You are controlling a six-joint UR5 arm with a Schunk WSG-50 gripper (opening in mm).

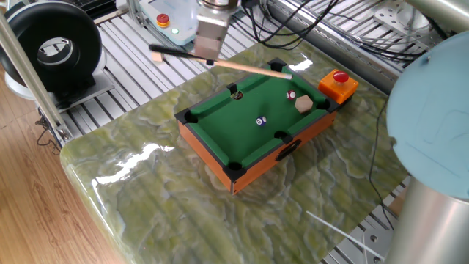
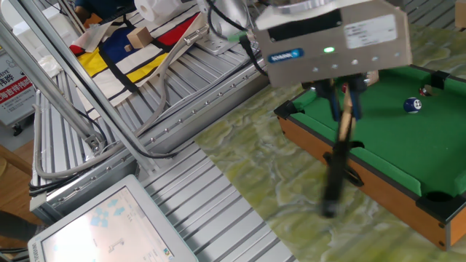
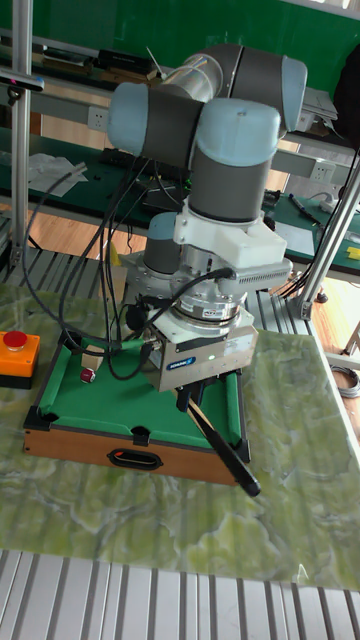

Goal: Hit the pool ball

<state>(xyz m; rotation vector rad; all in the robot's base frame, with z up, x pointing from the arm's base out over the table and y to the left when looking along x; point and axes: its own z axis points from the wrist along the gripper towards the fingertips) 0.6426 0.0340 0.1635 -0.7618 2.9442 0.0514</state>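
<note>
The gripper [image 1: 209,60] pinched a small cue stick [image 1: 249,68] above the far edge of the toy pool table [image 1: 220,158] on the worktop [image 1: 132,198]. The pool ball [image 1: 259,122] sat on the green felt, near the middle, apart from the stick.

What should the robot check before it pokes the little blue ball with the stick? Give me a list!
1. Gripper shut on the cue stick: ok.
2. Pool ball resting on the green felt, not in a pocket: ok.
3. Cue tip aimed at the pool ball: not ok; it points over the far rail.
4. Red-and-white ball and wooden cube apart from the pool ball: ok.
5. Cue tip height over the mini pool table: cannot tell.
</note>
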